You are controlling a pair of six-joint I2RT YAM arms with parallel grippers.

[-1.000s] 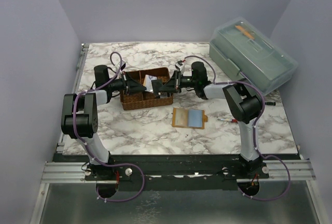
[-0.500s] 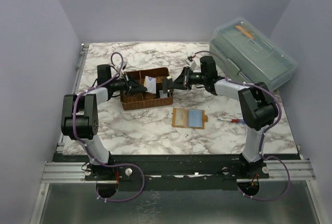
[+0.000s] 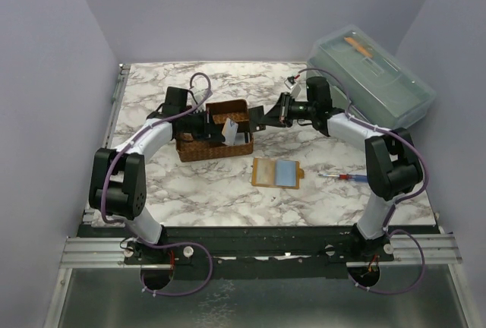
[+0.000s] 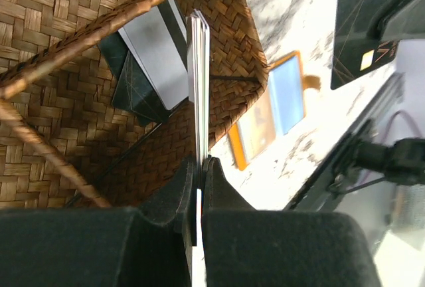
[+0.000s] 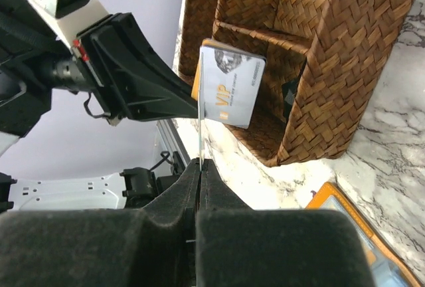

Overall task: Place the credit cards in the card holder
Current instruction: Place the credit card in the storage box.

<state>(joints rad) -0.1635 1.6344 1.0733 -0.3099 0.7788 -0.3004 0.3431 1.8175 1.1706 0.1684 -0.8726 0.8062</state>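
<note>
Since a second ago the left arm has swung in from the left, so the left gripper (image 3: 216, 127) is now over the woven basket (image 3: 199, 149). Right arm has pulled back rightward, off the meeting point above the basket. Left gripper is clenched on a stack of credit cards (image 4: 199, 81), pinched at one end, edge-on in its own wrist view, VIP face showing in the right wrist view. Right gripper (image 5: 199, 167) is clamped too, on one thin card seen edge-on, likely the dark card (image 4: 368, 24) with the chip, near the basket's right end. Card holder (image 3: 277, 172) lies open and flat on the marble table (image 3: 190, 191), on the near side of the basket and apart from both grippers, with a blue card (image 3: 285, 173) already in it. Grey card (image 4: 156, 51) plus a darker one are left in a basket compartment. Risks, my read: the stack is held by a small bite at one edge, so cards could fan, or one could slide out and drop back into the basket during the carry. Holder is loose with nothing pinning it, so pushing a card at a slot may just shove it across the marble or fold it shut. Several cards at once won't fit one slot, so a jam is likely. Grippers are near each other and could clash if both head for the holder together.
</note>
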